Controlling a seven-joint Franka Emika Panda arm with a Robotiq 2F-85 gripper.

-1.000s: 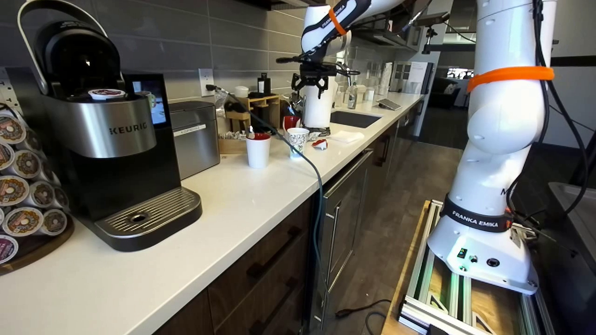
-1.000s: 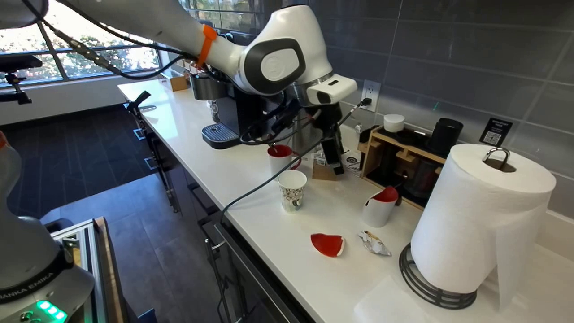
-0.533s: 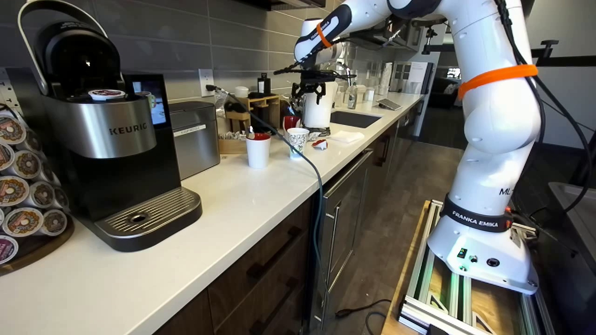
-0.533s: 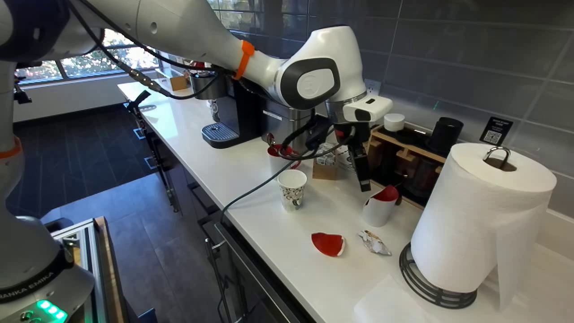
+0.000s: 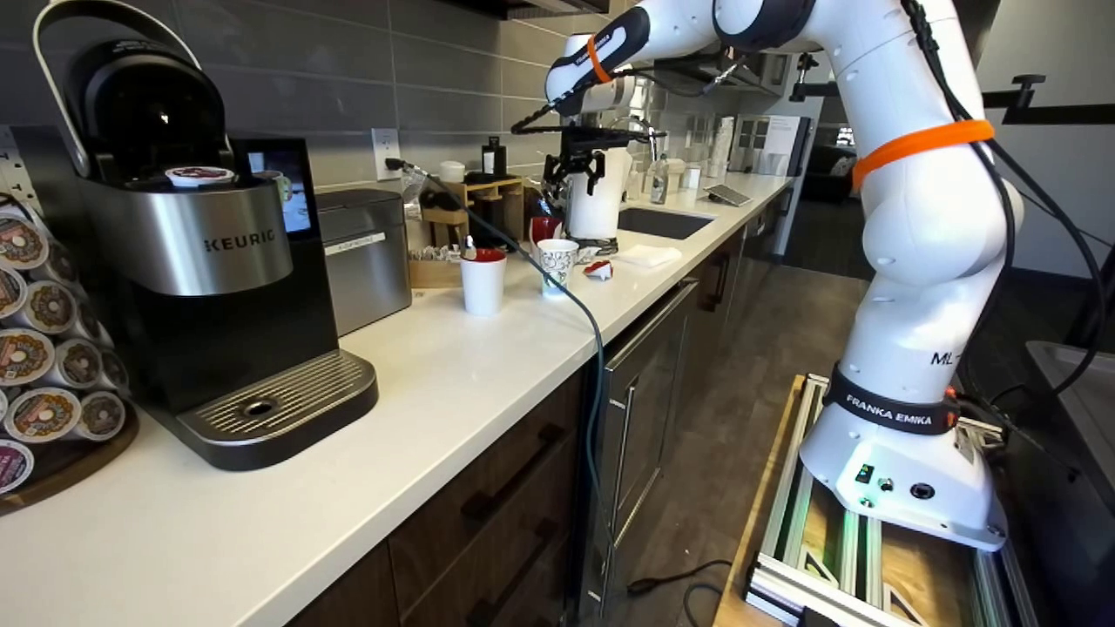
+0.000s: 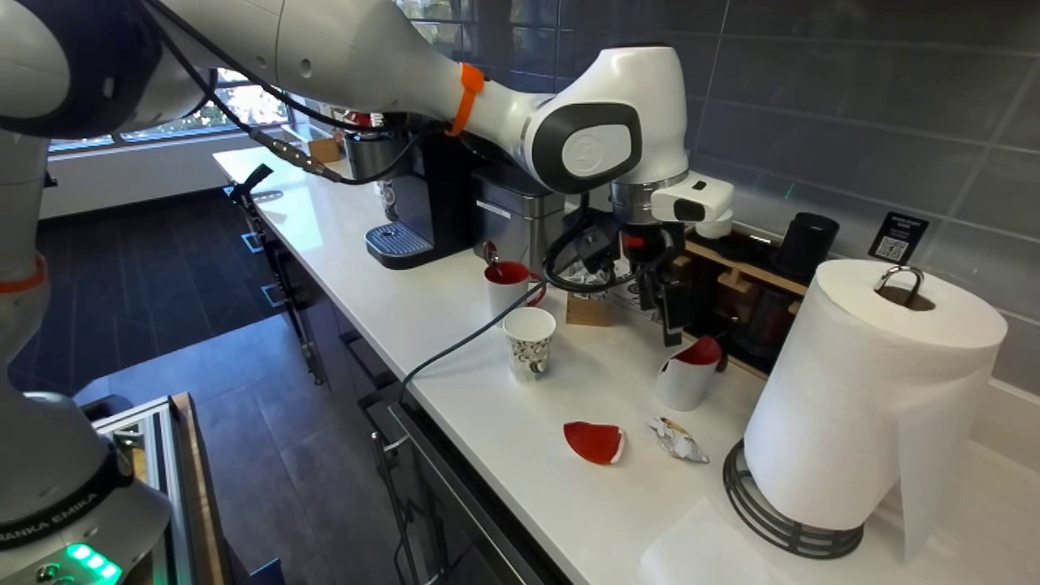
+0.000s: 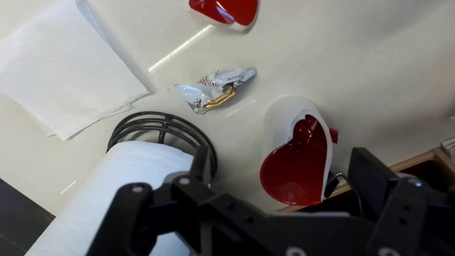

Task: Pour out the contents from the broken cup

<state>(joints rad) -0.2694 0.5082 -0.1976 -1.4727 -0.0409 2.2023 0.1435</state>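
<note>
White-and-red broken cup (image 6: 688, 382) stands upright toward the back edge of the counter (image 6: 528, 455); the pincer (image 7: 280, 159) hangs above, jaws spread and unloaded, presumably set wide to straddle its body.

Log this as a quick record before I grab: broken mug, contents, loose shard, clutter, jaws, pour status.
Broken mug: upright on the counter, jagged rim, red inside
Contents: none I can make out
Shard: red face showing, lying apart from the mug
Clutter: crumpled wrapper between shard and paper towel roll; patterned paper cup
Jaws: wide apart, holding nothing, higher than the mug
Pour: not under way, mug ungripped
</note>
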